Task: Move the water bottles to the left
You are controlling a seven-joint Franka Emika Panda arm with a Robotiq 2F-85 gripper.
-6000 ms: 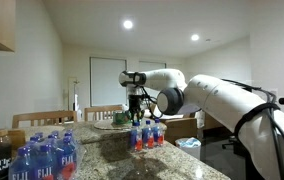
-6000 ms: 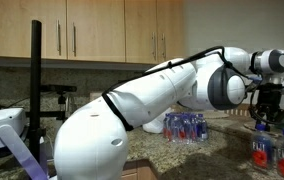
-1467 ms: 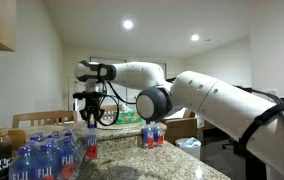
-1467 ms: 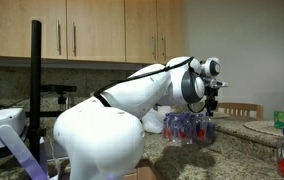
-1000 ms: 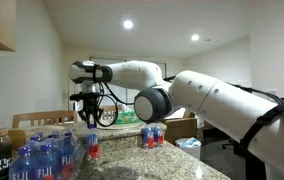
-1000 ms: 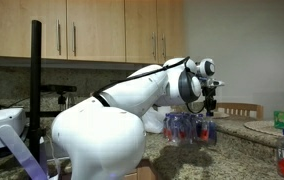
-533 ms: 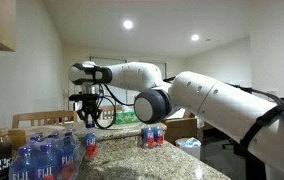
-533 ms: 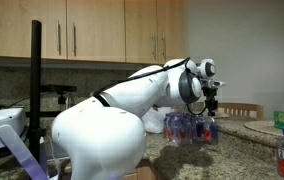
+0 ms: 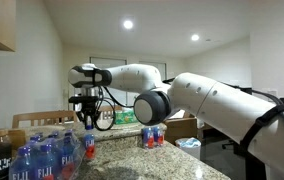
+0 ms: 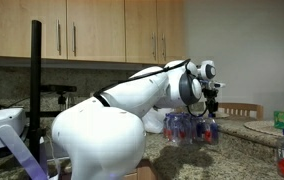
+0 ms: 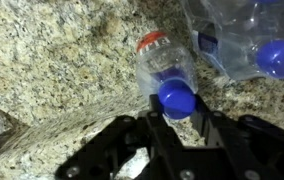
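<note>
One small water bottle [image 9: 88, 147] with a blue cap and red label is next to the FIJI pack. In the wrist view it [image 11: 170, 80] is between the jaws. My gripper [image 9: 86, 123] is closed on its cap; it also shows in an exterior view [image 10: 212, 104] and in the wrist view [image 11: 176, 128]. Two more small water bottles [image 9: 152, 137] stand together further along the counter.
A wrapped pack of FIJI bottles [image 9: 42, 158] stands close beside the held bottle; it also shows in an exterior view [image 10: 185, 128] and the wrist view [image 11: 247, 35]. The granite counter [image 9: 122, 162] has an edge near the two bottles. Wooden chairs stand behind.
The gripper still holds the small bottle by its cap beside the FIJI pack. The two other small bottles have not moved.
</note>
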